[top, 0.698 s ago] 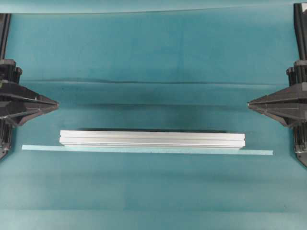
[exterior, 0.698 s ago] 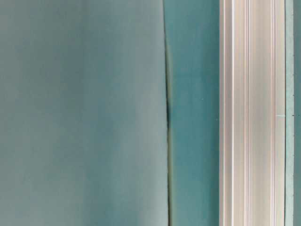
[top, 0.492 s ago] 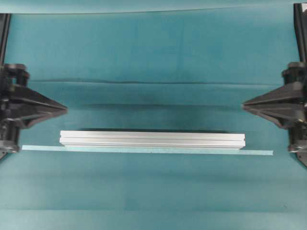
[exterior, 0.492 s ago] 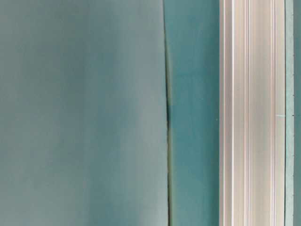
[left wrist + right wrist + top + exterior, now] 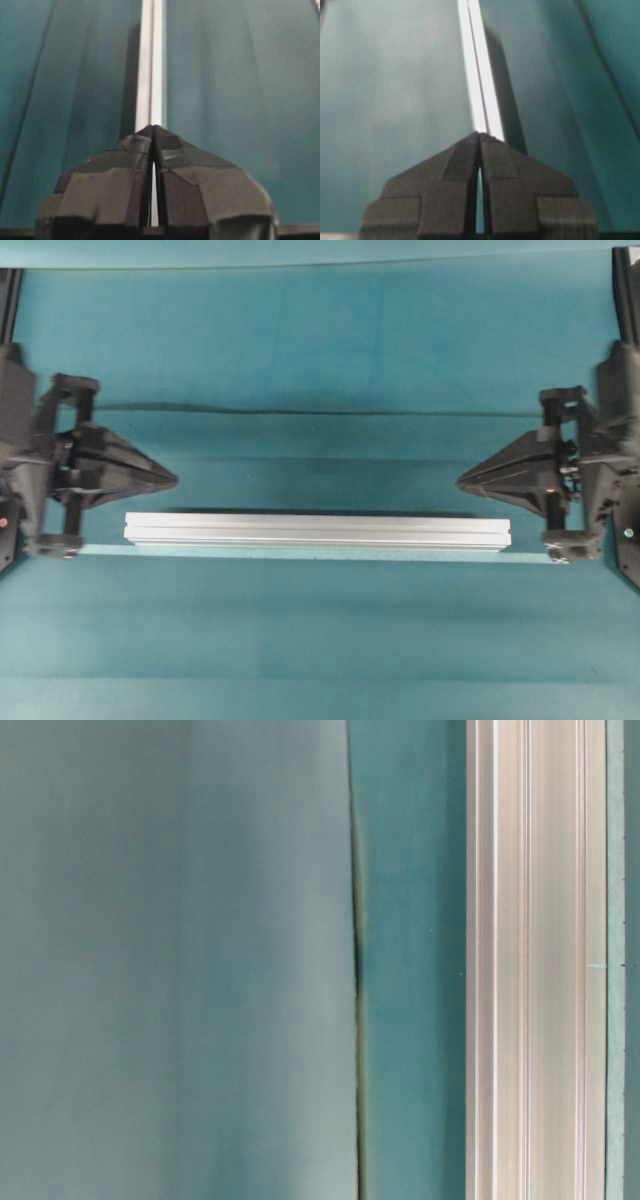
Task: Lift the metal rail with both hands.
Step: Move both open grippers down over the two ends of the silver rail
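Note:
The metal rail (image 5: 318, 531) lies flat on the teal table, a long silver grooved bar running left to right. It fills the right side of the table-level view as a vertical band (image 5: 535, 960). My left gripper (image 5: 176, 481) is shut and empty, its tip above and just behind the rail's left end. My right gripper (image 5: 458, 481) is shut and empty too, behind the rail's right end. Both wrist views look along the rail (image 5: 150, 65) (image 5: 479, 75) past closed fingertips (image 5: 153, 127) (image 5: 479, 133).
A thin pale-teal tape strip (image 5: 300, 554) lies along the rail's front side, also seen at the table-level view's right edge (image 5: 616, 960). A crease in the cloth (image 5: 320, 412) runs across the table behind the grippers.
Both grippers have moved inward toward the rail's ends, the left one rightward and the right one leftward, staying shut. The rail has not moved.

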You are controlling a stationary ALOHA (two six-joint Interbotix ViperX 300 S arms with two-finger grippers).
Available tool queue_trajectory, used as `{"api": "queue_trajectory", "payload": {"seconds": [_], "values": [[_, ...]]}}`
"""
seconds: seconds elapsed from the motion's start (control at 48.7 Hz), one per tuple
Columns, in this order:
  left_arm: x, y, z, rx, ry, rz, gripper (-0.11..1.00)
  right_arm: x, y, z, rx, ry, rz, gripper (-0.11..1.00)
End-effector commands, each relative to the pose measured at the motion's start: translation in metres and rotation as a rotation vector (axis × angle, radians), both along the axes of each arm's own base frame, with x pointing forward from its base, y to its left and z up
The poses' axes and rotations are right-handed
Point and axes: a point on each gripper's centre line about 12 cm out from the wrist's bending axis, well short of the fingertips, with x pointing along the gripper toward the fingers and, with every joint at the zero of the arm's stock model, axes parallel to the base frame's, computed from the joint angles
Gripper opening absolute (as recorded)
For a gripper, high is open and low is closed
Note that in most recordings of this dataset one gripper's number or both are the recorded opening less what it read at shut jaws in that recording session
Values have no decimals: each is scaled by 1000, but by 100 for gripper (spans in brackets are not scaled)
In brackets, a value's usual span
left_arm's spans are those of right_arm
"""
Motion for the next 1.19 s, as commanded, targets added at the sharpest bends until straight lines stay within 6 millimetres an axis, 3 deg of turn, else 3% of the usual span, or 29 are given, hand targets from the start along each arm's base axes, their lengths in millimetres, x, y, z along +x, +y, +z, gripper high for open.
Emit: {"api": "queue_trajectory", "payload": {"seconds": [0.0, 0.287, 0.657, 1.169], "values": [[12, 0, 17, -11, 1, 4, -1, 10, 1, 6, 11, 57, 5, 1], [41, -1, 3, -63, 182, 34, -1, 36, 3, -19, 17, 359, 27, 1], [68, -3, -20, -54, 446, 40, -1, 73, 4, -30, 3, 609, 63, 1], [73, -5, -44, -41, 644, 37, -1, 87, 5, -38, -16, 772, 104, 1]]}}
